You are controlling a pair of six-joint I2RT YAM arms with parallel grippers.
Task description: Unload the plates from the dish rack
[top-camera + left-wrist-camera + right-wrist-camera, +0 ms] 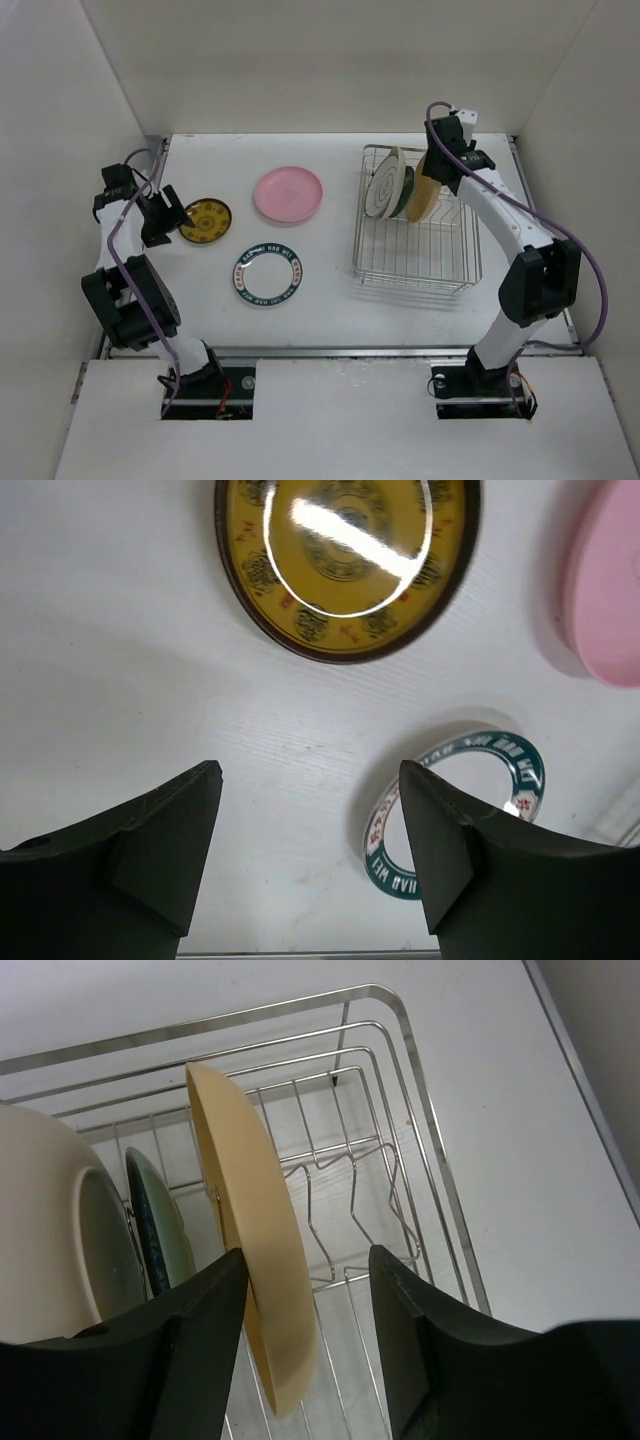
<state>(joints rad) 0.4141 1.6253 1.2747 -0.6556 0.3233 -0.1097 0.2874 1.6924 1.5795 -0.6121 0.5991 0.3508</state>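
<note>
A tan plate [245,1190] stands on edge mid-frame in the rack [425,1120], between the gripper [305,1260] fingers, perhaps touching the left one; teal plate [160,1230] and cream plate [40,1220] at left.

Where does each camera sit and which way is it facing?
Top external: above and behind the arms, looking down on the table; both arms show.
Left wrist: on the left arm, facing down at the yellow plate, lettered plate and pink plate; open left gripper shows.
Right wrist: on the right arm, facing into the dish rack; open right gripper straddles the tan plate.
Shared: top and left wrist, those three plates; top and right wrist, dish rack and tan plate.
</note>
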